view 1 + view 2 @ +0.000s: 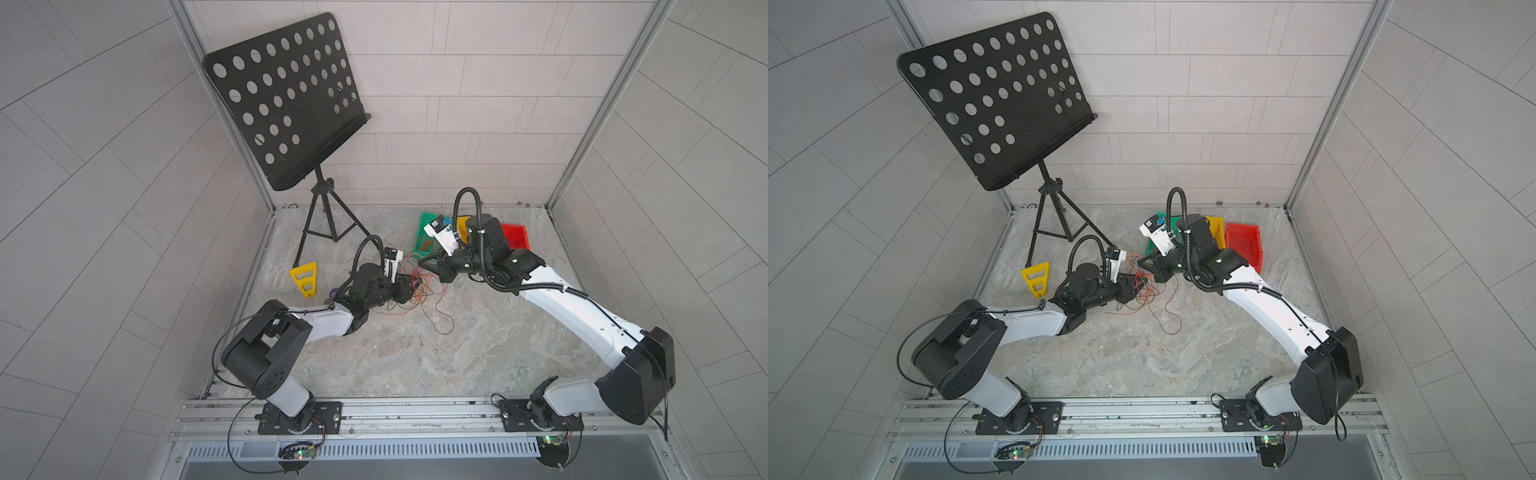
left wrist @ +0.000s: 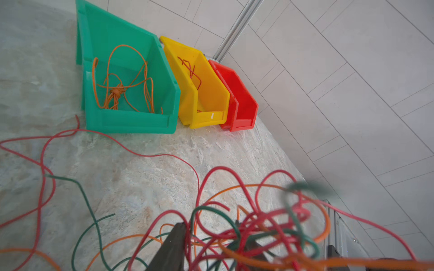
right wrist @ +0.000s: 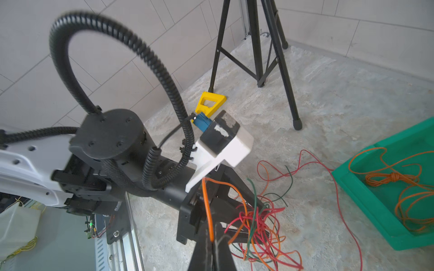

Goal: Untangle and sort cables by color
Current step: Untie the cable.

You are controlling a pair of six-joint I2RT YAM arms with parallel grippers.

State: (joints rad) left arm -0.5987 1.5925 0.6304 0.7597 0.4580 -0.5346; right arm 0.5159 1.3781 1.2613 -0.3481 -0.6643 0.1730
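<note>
With one orange bundle [image 2: 116, 92] inside the green bin [image 2: 131, 122] and a red cable [image 2: 191, 70] in the yellow bin [image 2: 211, 117] beside it, most cables [image 3: 259, 220] lie tangled on the surface [image 2: 164, 169] near the green bin, the right tool [image 3: 212, 241] pinching an orange strand [image 3: 206, 206], while whether the left tool [image 1: 409, 287] grips cannot be told.

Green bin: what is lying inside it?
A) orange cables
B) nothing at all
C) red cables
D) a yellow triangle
A: a loose bunch of orange cables, knotted in the middle, lies inside the green bin; the left wrist view shows no other colour in it.
</note>
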